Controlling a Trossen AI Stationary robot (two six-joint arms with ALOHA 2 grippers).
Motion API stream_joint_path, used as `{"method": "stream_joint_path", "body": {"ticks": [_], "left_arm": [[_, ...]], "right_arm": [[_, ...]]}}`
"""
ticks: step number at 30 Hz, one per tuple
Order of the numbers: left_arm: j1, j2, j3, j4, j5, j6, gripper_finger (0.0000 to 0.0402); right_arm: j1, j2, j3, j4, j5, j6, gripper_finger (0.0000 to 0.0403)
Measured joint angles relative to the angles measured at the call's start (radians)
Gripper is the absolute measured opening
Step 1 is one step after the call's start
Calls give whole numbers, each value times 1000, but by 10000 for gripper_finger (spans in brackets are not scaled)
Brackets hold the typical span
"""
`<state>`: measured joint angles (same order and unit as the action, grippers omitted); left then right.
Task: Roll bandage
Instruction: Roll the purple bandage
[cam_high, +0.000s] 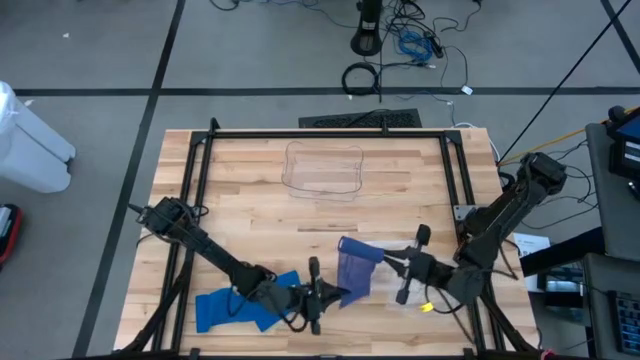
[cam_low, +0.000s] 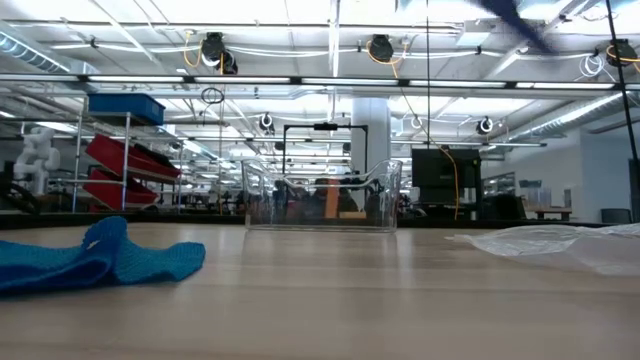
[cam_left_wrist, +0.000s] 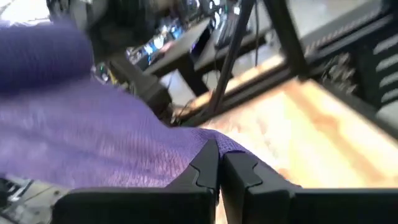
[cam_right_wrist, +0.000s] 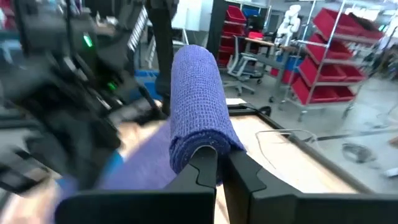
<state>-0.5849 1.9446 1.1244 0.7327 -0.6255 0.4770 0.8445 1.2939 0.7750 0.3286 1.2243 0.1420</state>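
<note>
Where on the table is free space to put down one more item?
Free: bare wood between the clear container and the purple bandage, and the far left area beside the frame. Crowded: the near edge, where the left hand, right hand and blue bandage gather.

- Light was bright and even, coming from rows of ceiling strip lights (cam_low: 330, 90) seen in the low view.
- From above, the wooden table (cam_high: 250, 190) was evenly lit, and the arms cast only faint, soft shadows.
- The clear container (cam_low: 320, 198) caught small glints along its edges.
- In the low view, the near tabletop was soft and out of focus.
- The left wrist view was heavily motion-blurred, with the purple bandage (cam_left_wrist: 93, 143) smeared.
- In the right wrist view, the dark equipment at one side was blurred, while the bandage roll (cam_right_wrist: 196, 106) stayed fairly sharp.
</note>
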Motion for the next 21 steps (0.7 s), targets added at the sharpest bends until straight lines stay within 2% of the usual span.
{"method": "stream_joint_path", "body": {"ticks": [4,10,17,21], "left_arm": [[20,0,-1,-46,2,3,16],[6,0,-4,-47,26,129,71],[-27,0,-5,-48,41,431,142],[-48,0,-5,-37,-96,655,162]], "right_arm": [[50,-46,0,-21,4,12,0],[97,-94,0,-24,38,80,0],[83,-108,0,-24,2,251,0],[71,-118,0,-16,-5,314,0]]}}
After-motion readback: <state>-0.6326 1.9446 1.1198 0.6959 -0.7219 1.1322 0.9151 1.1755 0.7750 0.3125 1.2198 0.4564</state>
